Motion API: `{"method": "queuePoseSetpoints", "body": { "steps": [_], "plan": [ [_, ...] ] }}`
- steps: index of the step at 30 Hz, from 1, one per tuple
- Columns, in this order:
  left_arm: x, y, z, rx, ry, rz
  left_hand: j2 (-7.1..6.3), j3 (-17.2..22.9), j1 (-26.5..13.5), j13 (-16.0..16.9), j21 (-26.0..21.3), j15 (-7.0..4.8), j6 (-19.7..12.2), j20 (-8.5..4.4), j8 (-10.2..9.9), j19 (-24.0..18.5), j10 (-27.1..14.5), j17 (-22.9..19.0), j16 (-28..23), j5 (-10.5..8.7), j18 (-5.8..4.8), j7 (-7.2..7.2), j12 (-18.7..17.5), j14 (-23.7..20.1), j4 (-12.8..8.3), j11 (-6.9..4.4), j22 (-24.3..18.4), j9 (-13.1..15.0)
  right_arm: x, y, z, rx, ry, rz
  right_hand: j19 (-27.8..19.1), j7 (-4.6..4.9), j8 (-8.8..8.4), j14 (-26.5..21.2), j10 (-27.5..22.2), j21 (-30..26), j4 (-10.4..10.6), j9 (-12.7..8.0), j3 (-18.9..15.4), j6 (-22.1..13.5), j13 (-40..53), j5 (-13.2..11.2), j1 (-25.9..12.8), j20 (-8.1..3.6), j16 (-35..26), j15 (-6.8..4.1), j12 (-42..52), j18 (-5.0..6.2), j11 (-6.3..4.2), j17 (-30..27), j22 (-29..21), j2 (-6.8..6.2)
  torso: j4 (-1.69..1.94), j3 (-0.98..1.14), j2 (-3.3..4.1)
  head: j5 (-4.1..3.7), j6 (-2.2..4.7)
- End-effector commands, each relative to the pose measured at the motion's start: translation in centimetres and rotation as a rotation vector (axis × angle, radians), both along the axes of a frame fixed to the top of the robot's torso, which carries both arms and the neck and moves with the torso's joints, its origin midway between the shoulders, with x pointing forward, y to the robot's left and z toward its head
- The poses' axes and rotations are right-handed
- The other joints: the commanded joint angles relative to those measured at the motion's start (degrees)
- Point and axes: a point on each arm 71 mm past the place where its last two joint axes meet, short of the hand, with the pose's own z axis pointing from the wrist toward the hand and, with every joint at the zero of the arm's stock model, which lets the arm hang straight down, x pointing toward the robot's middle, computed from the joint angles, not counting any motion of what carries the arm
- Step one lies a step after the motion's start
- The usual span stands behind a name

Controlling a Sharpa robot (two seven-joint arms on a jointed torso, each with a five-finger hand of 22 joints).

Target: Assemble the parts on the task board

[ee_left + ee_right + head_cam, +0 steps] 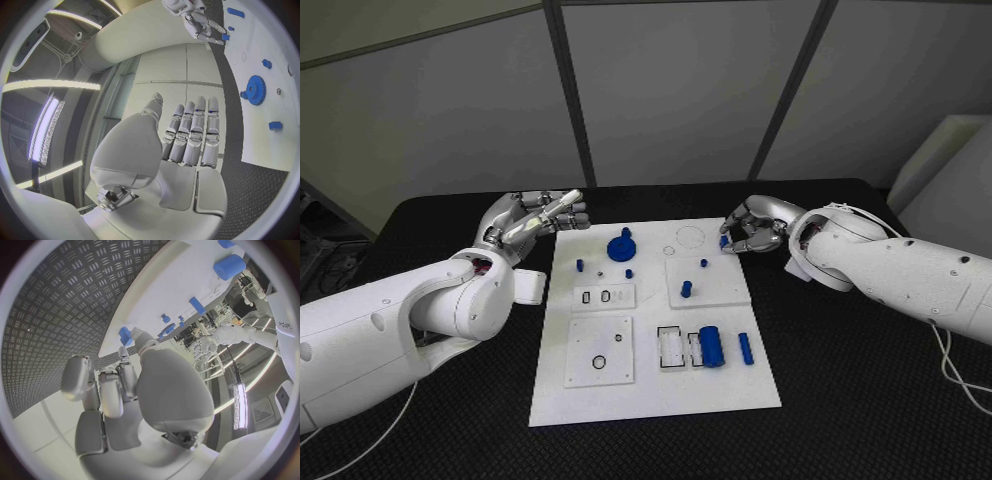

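The white task board (653,395) lies in the middle of the table. On it are a blue gear (622,246), a thick blue cylinder (711,346), a slim blue bar (744,347) and several small blue pegs. My right hand (759,225) hovers at the board's far right corner and has thumb and a finger around a small blue part (726,241), not yet gripping it; the right wrist view shows that part (125,334) at the fingertips. My left hand (531,218) is raised off the board's far left corner, fingers (190,137) straight and side by side, palm empty. The gear (255,90) lies beyond them.
Smaller white plates with cut-outs (602,350) sit on the board's left half, and a slotted holder (678,348) stands beside the cylinder. Black table surface (862,390) surrounds the board. Grey panel walls stand behind the table.
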Motion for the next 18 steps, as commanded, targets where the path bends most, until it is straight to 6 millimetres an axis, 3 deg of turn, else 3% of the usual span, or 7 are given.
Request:
{"method": "queuePoseSetpoints", "body": {
  "steps": [1, 18],
  "plan": [
    [-0.01, -0.14, 0.21, -0.002, -0.019, -0.012, -0.50, -0.1, -0.2, 0.0, 0.2, -0.06, 0.4, 0.26, -0.4, -0.2, 0.4, 0.1, -0.3, -0.35, -0.05, -0.15, -0.2, 0.4, -0.3, -0.09, -0.1, 0.0, -0.02, 0.12, -0.23, -0.010, 0.017, 0.009, 0.2, 0.00, 0.26, 5.9, 0.1, 0.0, -0.4, 0.1, 0.1, 0.6, 2.3, -0.3, 0.2, -0.10, 0.2, 0.06, 0.0, -0.23, -0.13, 15.1, 0.0, 0.30, -0.06, 0.03, 0.03, 0.12, -0.03],
    [0.00, 0.01, 0.19, 0.000, -0.017, -0.008, -0.44, -0.1, -0.3, 0.0, 0.2, -0.06, 0.4, 0.26, -0.4, -0.2, 0.4, 0.1, -0.3, -0.35, -0.05, -0.14, -0.2, 0.4, -0.3, -0.09, -0.1, 0.0, 0.09, -0.10, -0.70, -0.010, 0.014, -0.006, 0.4, -0.28, 1.01, 5.9, 0.7, 0.2, -0.4, 0.3, 0.6, 2.6, 3.0, -0.3, 0.0, -0.19, 0.2, -0.10, 0.6, -0.26, -0.37, 15.1, 0.3, 1.37, -0.02, 0.08, 0.02, 0.04, -0.12]
  ]
}}
